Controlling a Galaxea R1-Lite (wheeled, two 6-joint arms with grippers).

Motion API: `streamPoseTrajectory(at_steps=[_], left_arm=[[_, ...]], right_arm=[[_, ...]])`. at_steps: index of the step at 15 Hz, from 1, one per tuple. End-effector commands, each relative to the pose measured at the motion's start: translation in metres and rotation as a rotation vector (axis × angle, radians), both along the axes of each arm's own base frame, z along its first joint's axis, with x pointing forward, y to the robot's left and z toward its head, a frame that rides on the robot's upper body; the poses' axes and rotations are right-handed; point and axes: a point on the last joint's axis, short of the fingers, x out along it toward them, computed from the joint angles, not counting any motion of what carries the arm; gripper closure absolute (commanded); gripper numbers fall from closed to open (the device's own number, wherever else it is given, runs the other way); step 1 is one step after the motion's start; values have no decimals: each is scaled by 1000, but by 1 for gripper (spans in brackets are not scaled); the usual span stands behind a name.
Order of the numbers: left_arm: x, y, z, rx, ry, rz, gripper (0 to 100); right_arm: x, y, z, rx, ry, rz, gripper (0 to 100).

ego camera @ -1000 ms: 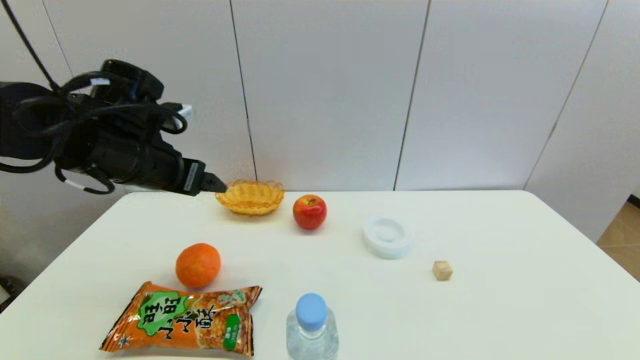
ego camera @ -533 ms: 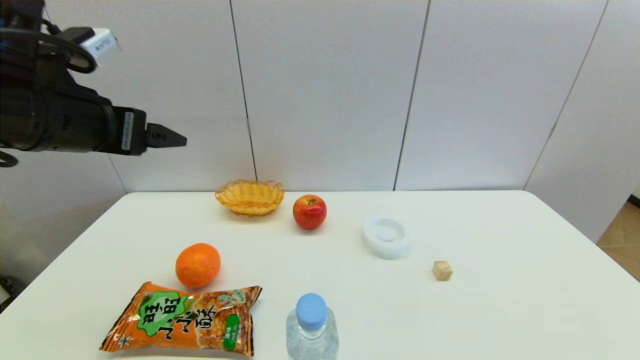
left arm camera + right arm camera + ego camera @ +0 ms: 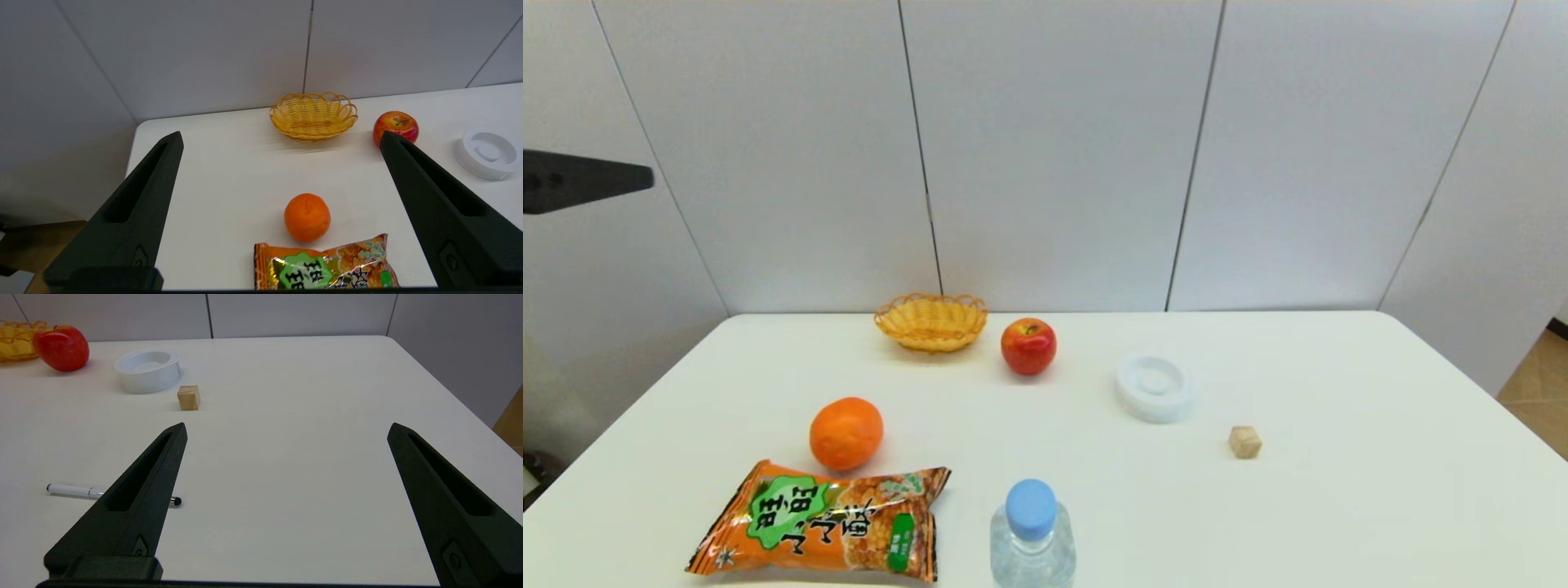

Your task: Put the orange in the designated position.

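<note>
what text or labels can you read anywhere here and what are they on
"旺旺 小小酥": large black characters on the front of the orange snack bag, as best they read.
Small print on the bag's green strip at its lower corner: too small to read.
Water bottle: no readable label in view.
Orange, red apple, wicker basket, white dish, wooden cube, pen: no text.
</note>
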Motion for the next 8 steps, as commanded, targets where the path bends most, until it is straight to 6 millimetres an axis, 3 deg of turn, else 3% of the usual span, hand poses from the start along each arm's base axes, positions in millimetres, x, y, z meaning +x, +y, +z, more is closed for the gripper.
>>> streamPoseTrajectory(at_steps=[1, 8], left_arm=[[-79, 14, -21, -15, -111, 47, 0], [-146, 21, -80, -27, -194, 62, 0]], right_arm=[[0, 0, 0, 1, 2, 0, 0], [0, 0, 0, 1, 2, 0, 0]])
